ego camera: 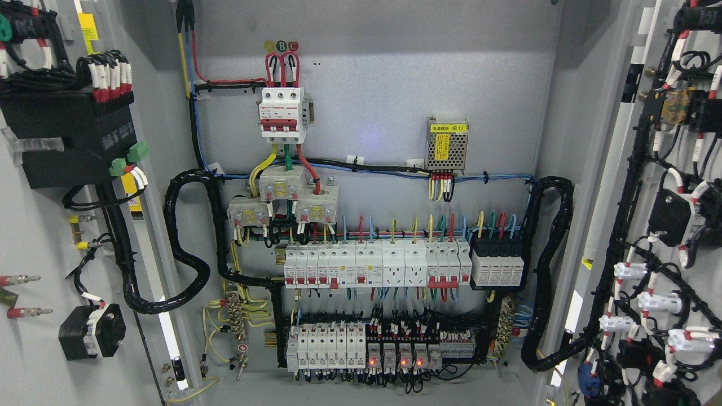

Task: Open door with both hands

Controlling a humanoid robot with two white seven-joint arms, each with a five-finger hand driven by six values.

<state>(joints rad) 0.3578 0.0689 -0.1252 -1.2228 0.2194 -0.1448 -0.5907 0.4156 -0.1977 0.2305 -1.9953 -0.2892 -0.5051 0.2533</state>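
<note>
Both doors, the left door (34, 237) at nine o'clock and the right door (665, 225) at three, are standing swung wide, flanking the cabinet backplate (395, 84) carrying breaker rows (375, 265) at six, with neither hand showing.

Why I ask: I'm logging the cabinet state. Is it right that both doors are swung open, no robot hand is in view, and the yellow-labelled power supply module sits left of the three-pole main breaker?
Not quite. The head view shows the power supply module to the right of the main breaker, not left. Both doors, left and right, are swung open, and no robot hand is in view.
</note>
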